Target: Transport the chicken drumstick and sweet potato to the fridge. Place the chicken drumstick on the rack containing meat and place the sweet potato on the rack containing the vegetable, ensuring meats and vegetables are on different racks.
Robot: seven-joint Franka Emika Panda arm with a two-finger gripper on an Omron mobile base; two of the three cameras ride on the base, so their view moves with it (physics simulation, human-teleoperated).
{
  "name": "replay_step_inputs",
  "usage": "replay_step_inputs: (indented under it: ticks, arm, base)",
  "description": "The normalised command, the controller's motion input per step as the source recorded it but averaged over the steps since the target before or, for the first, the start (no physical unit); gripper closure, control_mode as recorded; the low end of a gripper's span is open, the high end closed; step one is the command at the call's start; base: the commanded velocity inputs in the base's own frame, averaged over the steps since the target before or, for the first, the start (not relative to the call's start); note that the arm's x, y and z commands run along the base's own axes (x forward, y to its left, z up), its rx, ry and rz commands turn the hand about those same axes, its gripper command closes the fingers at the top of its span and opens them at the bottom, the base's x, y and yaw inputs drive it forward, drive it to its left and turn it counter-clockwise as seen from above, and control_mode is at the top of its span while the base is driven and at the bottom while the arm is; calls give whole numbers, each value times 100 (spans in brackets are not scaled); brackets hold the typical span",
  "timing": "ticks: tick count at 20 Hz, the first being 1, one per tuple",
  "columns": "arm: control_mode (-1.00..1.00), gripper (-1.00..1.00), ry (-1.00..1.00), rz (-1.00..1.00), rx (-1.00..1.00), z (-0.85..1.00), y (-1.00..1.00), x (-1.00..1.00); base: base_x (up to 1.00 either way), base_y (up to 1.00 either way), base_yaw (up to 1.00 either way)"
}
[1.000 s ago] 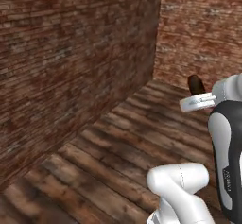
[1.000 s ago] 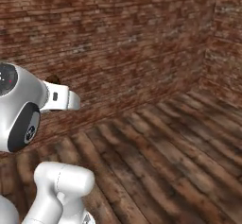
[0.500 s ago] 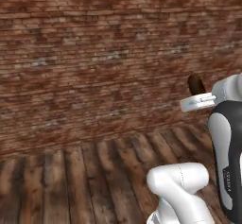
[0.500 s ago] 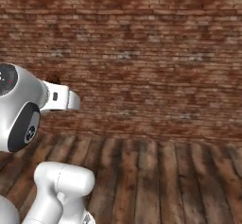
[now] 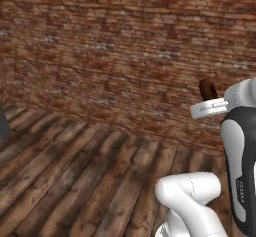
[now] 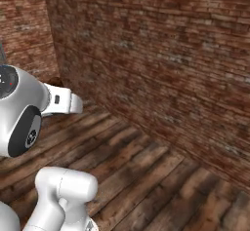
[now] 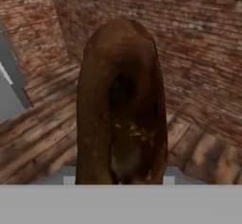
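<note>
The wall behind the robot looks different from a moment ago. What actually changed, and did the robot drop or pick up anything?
The base has turned, so the brick wall and wooden floor swept across both base views; the room itself did not move. A grey edge has come into sight at the far left. Nothing was picked up or let go: the chicken drumstick stays clamped in the fingers, carried at the same height beside the arm.

My base has turned, so the whole view has shifted. The brick wall point(image 5: 125, 56) that faced me flat half a second ago now runs at an angle. In the right base view a wall corner point(image 6: 51, 54) has come in at the far left.
</note>
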Motion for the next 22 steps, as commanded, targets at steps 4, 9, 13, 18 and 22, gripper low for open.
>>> replay_step_inputs:
  ticks: [4,9,13,18,22]
  arm:
    - [100,100,0,0,0,0,0,0]
    - [100,100,0,0,0,0,0,0]
    - [100,100,0,0,0,0,0,0]
    - [100,100,0,0,0,0,0,0]
    - [100,100,0,0,0,0,0,0]
  base:
    - [8,0,100]
    - [88,-6,87]
    - [100,-11,72]
    - [100,0,41]
    - [100,54,2]
